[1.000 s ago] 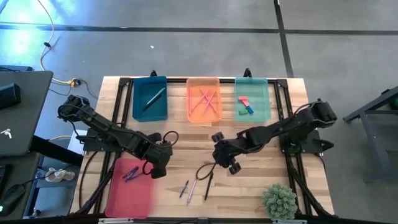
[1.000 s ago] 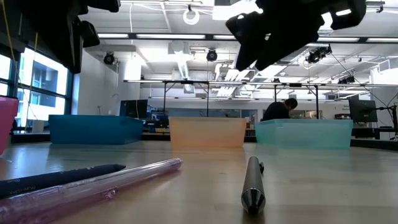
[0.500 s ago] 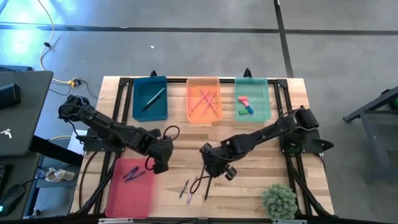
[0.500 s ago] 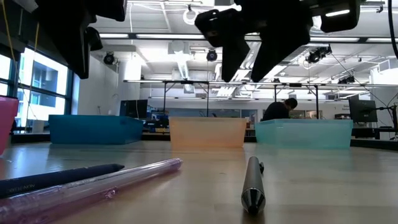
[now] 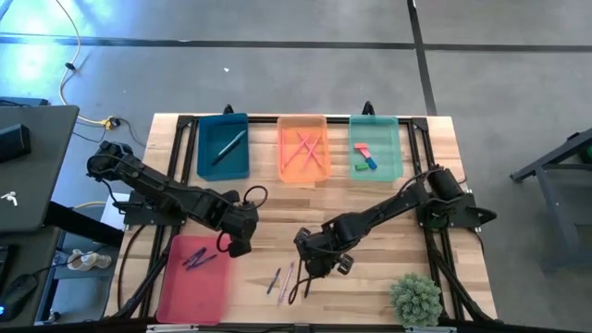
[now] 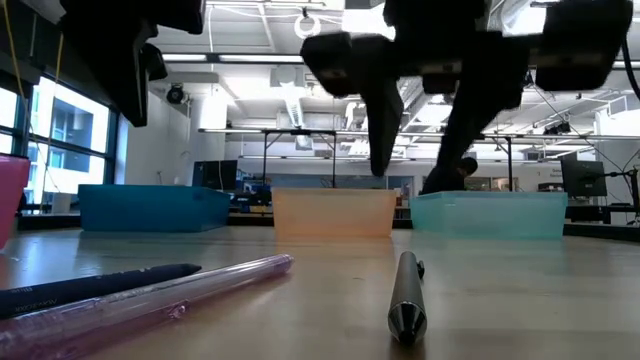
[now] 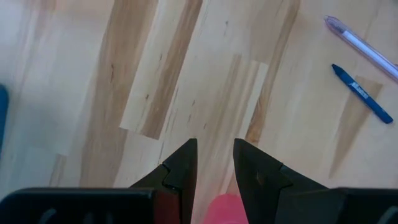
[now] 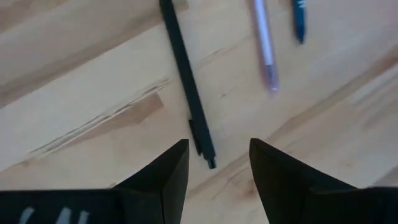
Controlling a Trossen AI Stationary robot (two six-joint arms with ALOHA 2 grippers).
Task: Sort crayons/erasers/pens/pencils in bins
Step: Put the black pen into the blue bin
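Near the table's (image 5: pixel 370 203) front edge, the right gripper (image 5: pixel 313 263) is hovering with fingers spread and nothing between them, just above a black pen (image 8: pixel 186 81) lying beside a lilac pen (image 8: pixel 263 43) and a blue one (image 8: pixel 300 22). Along the back edge the teal, orange and mint bins (image 5: pixel 376 146) are sitting in a row, erasers (image 5: pixel 364 157) in the mint one. Beside the red bin (image 5: pixel 190 294) at the front left corner, the left gripper (image 5: pixel 239 242) is waiting, fingers slightly parted and empty.

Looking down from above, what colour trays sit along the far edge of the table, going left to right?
Dark teal-blue bin → orange bin → mint-green bin. A fourth, pink-red bin sits apart at the near left corner.
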